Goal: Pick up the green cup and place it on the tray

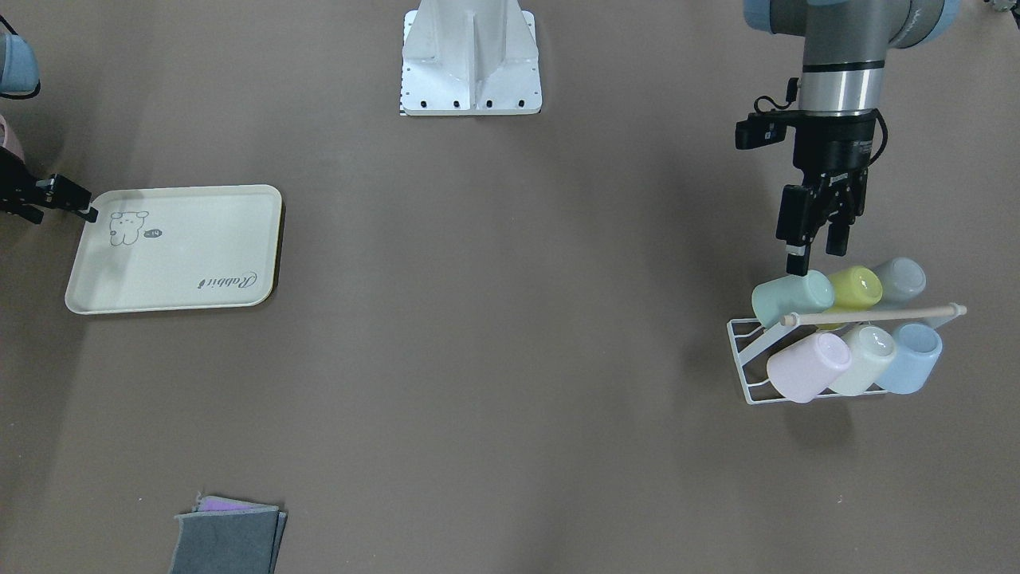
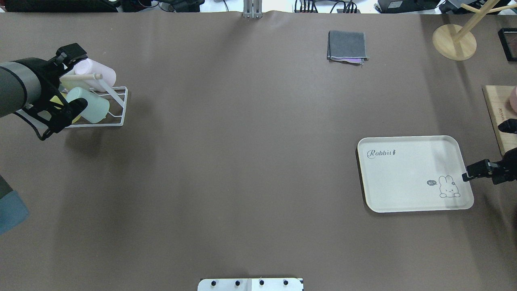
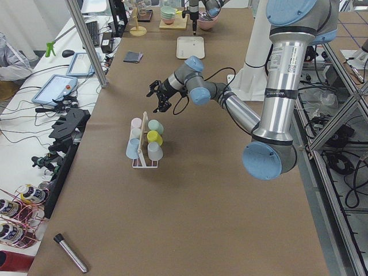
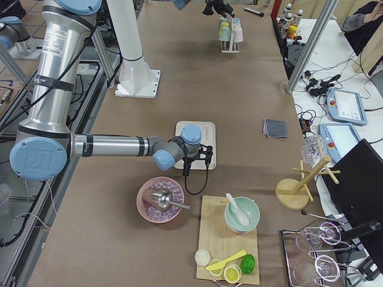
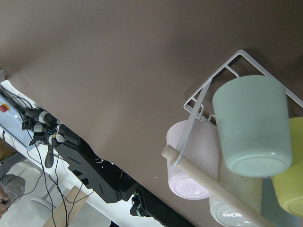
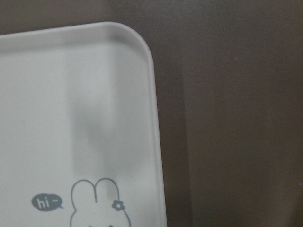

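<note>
The green cup (image 1: 791,296) lies on its side in a white wire rack (image 1: 745,375), at the end of the row nearer the robot. It also shows in the overhead view (image 2: 91,104) and the left wrist view (image 5: 253,125). My left gripper (image 1: 814,257) is open and empty. It hangs just on the robot's side of the green cup, with one fingertip at the cup's base. The cream tray (image 1: 183,255) lies empty at the far end of the table (image 2: 404,173). My right gripper (image 1: 28,209) sits at the view's edge beside the tray's corner. Its jaws show.
The rack also holds a yellow-green cup (image 1: 857,287), a grey-blue, a pink (image 1: 809,367), a whitish-green and a blue cup under a wooden rod (image 1: 872,312). A folded grey cloth (image 1: 227,542) lies near the operators' edge. A wooden board (image 2: 499,117) and a wooden stand (image 2: 454,40) are beyond the tray.
</note>
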### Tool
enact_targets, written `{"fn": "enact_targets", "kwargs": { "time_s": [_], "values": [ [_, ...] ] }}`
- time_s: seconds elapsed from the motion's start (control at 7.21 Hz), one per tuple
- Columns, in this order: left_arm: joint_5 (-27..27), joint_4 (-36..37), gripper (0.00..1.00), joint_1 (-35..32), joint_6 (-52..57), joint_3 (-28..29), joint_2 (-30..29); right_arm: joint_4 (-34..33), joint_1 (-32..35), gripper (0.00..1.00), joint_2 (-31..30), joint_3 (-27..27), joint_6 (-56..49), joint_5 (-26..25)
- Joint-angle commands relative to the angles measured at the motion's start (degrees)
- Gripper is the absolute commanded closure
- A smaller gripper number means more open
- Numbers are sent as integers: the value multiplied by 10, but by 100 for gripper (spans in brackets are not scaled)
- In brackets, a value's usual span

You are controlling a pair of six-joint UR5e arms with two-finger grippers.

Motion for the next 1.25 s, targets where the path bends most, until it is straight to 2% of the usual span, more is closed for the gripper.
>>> {"fn": "enact_targets", "kwargs": {
  "time_s": [0.0, 0.14, 0.28, 0.42, 0.56, 0.69, 0.97, 1.11],
  "values": [
    [11, 2, 2, 44, 23, 14, 0, 0, -3, 8, 6, -10, -2, -11],
    [22, 3, 1, 53, 30, 14, 2, 0, -4, 10, 10, -16, -2, -20],
    [28, 1, 1, 67, 41, 17, 14, 0, -4, 18, 13, -22, -2, -21],
    [77, 3, 2, 91, 38, 16, 21, 0, -4, 28, 18, -24, -2, -22],
    [121, 6, 1, 105, 34, 12, 33, 0, -3, 34, 24, -31, -2, -28],
    [143, 15, 2, 117, 19, 13, 34, 0, -4, 38, 26, -33, -1, -30],
    [242, 69, 1, 164, -18, 0, 56, 0, -4, 43, 35, -40, -1, -30],
    [275, 106, 2, 196, -50, 0, 57, 0, -4, 44, 41, -47, 0, -30]
  ]
}}
